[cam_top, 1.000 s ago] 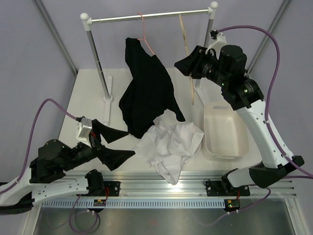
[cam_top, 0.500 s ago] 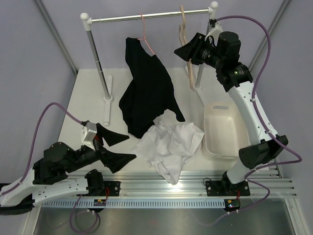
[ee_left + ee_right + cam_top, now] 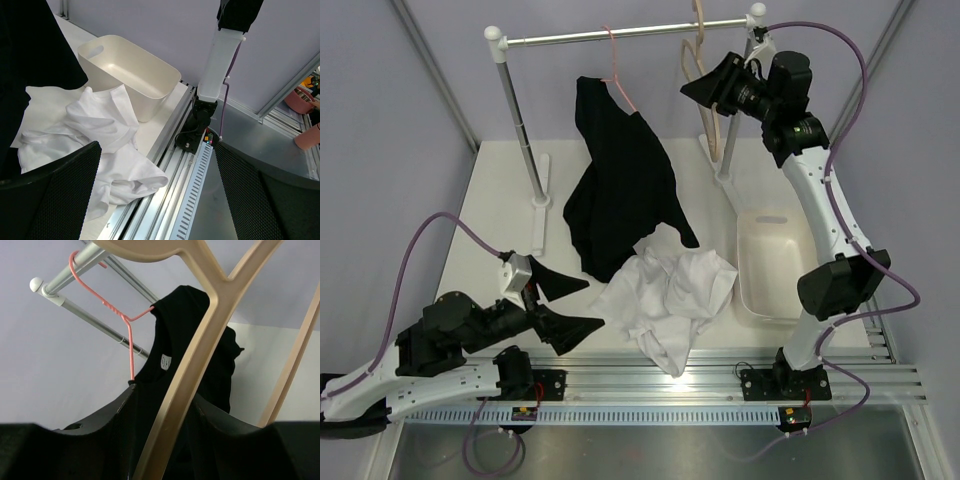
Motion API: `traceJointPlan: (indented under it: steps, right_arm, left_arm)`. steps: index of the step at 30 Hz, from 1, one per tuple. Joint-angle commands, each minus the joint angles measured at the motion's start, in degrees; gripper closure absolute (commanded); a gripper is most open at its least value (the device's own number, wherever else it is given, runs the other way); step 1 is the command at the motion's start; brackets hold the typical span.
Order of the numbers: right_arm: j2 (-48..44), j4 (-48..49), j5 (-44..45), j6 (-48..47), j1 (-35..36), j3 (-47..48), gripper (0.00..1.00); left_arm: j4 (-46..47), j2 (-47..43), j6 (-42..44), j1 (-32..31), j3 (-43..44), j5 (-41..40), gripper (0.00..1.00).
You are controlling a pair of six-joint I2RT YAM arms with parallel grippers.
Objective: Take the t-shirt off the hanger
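From above: grips the hanger (image 3: 690, 58) in the right gripper (image 3: 694, 90), half closed on the wood, up beside the rail (image 3: 620, 35). Shows no cloth on that hanger. Puts the t-shirt (image 3: 670, 290) in a heap on the surface (image 3: 500, 190), far below that gripper and just ahead of the left gripper (image 3: 592, 303), spread fully wide and holding nothing.

Left wrist: looks between the wide jaws at the crumpled t-shirt, close ahead and to the left, with the bin (image 3: 150, 75) just beyond it.

Right wrist: pinches an arm of the bare hanger low in view, with the black garment (image 3: 200, 335) on its pink hanger (image 3: 127, 325) beyond.

Seems past the removal itself, and now parking the bare hanger. Next calls for settling the hook over the rail, clear of the pink hanger, then opening up.
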Motion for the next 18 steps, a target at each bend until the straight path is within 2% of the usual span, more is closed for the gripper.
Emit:
traceJointPlan:
  steps: [1, 10, 13, 14, 15, 17, 18]
  right_arm:
    - [1.7, 4.5, -3.8, 1.1, -0.3, 3.5, 1.0]
    - [5.5, 2.8, -4.8, 0.1, -0.5, 5.1, 0.98]
    - [4.9, 1.7, -5.3, -1.0, -0.5, 5.1, 0.61]
    - [4.3, -0.2, -4.8, -1.8, -0.5, 5.6, 0.53]
    - [4.0, -1.9, -4.4, -2.7, -0.5, 6.1, 0.4]
    - [2.1, -6.1, -3.1, -5.4, -0.5, 6.9, 0.26]
    - [1.2, -7.5, -3.1, -6.4, -0.5, 6.5, 0.12]
  left_arm:
    - [2.4, -0.6, 0.9, -0.3, -0.1, 0.4, 0.01]
    - [3.7, -1.0, 0.3, -0.3, -1.2, 0.4, 0.01]
    - [4.8, -0.8, 0.5, -0.3, -1.9, 0.6, 0.01]
    - [4.9, -0.6, 0.7, -0.3, -2.0, 0.1, 0.01]
    - [4.9, -0.4, 1.2, -0.3, -1.9, -0.3, 0.01]
    - [5.0, 0.1, 1.6, -0.3, -1.7, -2.0, 0.01]
    - [5.5, 0.2, 1.7, -0.3, -1.6, -2.4, 0.01]
